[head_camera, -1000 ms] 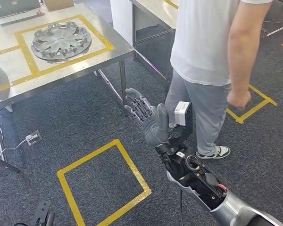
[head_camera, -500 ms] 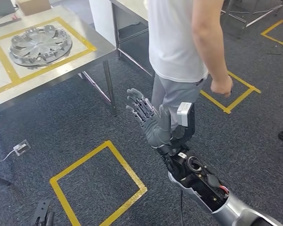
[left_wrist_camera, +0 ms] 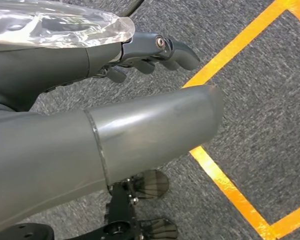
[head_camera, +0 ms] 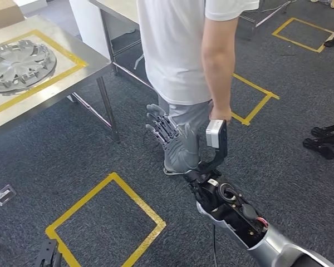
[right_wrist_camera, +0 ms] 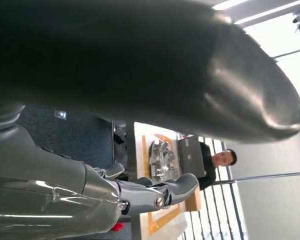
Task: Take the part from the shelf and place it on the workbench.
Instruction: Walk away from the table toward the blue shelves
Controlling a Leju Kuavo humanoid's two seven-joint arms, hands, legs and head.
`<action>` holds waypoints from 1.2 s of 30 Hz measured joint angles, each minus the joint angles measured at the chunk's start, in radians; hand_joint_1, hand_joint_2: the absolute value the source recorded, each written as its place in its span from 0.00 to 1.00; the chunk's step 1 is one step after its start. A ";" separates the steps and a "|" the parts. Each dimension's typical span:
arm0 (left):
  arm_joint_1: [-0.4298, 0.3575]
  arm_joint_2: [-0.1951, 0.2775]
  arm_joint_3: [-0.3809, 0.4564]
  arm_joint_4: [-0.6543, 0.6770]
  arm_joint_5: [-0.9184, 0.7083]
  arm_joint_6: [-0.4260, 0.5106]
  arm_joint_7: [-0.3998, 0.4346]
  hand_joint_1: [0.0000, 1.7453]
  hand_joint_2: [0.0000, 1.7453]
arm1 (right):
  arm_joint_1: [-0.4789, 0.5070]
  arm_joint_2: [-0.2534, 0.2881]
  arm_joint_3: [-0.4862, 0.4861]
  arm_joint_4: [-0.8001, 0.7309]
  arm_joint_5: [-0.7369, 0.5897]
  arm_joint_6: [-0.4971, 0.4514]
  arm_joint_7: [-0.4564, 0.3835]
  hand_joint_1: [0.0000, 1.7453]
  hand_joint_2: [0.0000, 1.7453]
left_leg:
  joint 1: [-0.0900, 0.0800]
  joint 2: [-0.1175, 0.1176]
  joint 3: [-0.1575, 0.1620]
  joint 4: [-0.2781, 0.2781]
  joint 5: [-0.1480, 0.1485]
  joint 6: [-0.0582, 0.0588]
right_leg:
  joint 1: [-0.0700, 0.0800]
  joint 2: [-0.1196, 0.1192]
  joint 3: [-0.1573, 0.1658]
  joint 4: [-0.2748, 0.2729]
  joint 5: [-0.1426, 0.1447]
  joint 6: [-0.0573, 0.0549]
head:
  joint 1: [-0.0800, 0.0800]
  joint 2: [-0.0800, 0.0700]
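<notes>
Left hand of mine hangs over grey carpet beside a yellow floor square, fingers loosely extended, holding nothing. At upper left of the head frame the silver wheel cover lies on the steel workbench. Mid-frame, my right hand reaches out, fingers spread and empty, close to a person.

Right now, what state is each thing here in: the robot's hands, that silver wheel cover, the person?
right hand: raised in front of the robot, fingers spread, holding nothing.
left hand: hangs over the carpet by a yellow floor line, fingers loosely extended, holding nothing.
wheel cover: lying flat on the workbench, inside the yellow tape frame.
person: standing close in front of the right hand, arm hanging down.
</notes>
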 joint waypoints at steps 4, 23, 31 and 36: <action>0.001 0.000 0.000 0.000 0.002 0.000 -0.006 0.00 0.00 | 0.004 0.000 0.000 0.000 -0.002 0.002 -0.004 0.00 0.00 | -0.002 0.027 0.002 -0.005 0.002 0.022 | -0.001 -0.064 -0.073 0.159 -0.092 0.015 | 0.014 0.000; -0.004 -0.005 0.000 0.000 -0.017 -0.007 -0.004 0.00 0.00 | 0.003 0.000 -0.005 0.000 0.002 -0.003 -0.010 0.00 0.00 | -0.009 0.029 -0.140 0.296 -0.125 -0.025 | 0.006 -0.047 0.016 -0.006 -0.004 -0.036 | -0.003 0.000; -0.019 -0.007 0.000 0.000 -0.020 -0.017 -0.002 0.00 0.00 | 0.020 -0.006 -0.013 -0.005 -0.026 -0.010 0.000 0.00 0.00 | -0.001 -0.007 -0.008 0.001 0.006 -0.003 | 0.004 0.027 0.000 0.001 -0.003 -0.002 | -0.002 0.000; -0.024 -0.008 0.000 0.000 -0.020 -0.020 0.000 0.00 0.00 | 0.024 -0.012 -0.016 -0.005 -0.030 -0.012 -0.001 0.00 0.00 | -0.003 0.042 -0.003 -0.006 0.007 0.020 | 0.004 -0.061 -0.104 0.223 -0.117 0.018 | 0.017 0.000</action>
